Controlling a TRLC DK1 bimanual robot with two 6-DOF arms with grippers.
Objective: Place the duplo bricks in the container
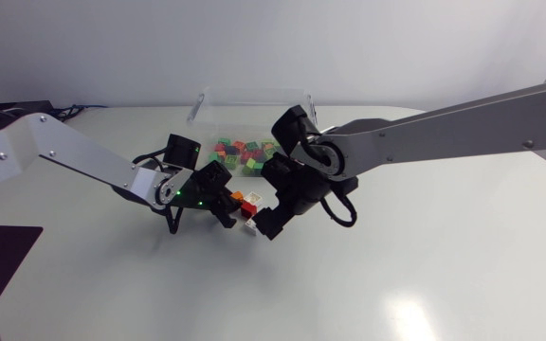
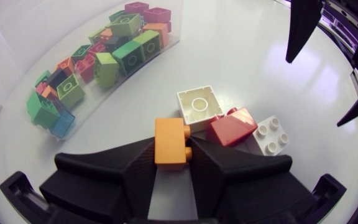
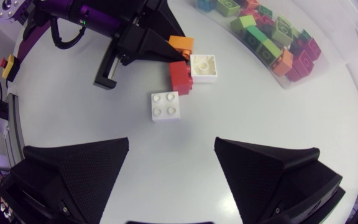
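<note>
In the left wrist view my left gripper [image 2: 172, 151] is shut on an orange brick [image 2: 171, 142], which rests on the table. Just ahead of it lie a white brick with a round hole [image 2: 199, 106], a red brick [image 2: 234, 126] and a white four-stud brick [image 2: 271, 134]. The clear container [image 2: 17, 74] beyond them holds several coloured bricks. My right gripper [image 3: 173, 177] hangs open above the table, with the white four-stud brick [image 3: 166, 105] ahead of its fingers. In the head view the two grippers, left [image 1: 226, 206] and right [image 1: 269, 224], flank the loose bricks [image 1: 246, 208].
The container [image 1: 254, 102] stands at the back of the table, just behind both grippers. Bare white tabletop stretches toward the front and to the right. A dark patch [image 1: 3, 251] lies at the table's left edge.
</note>
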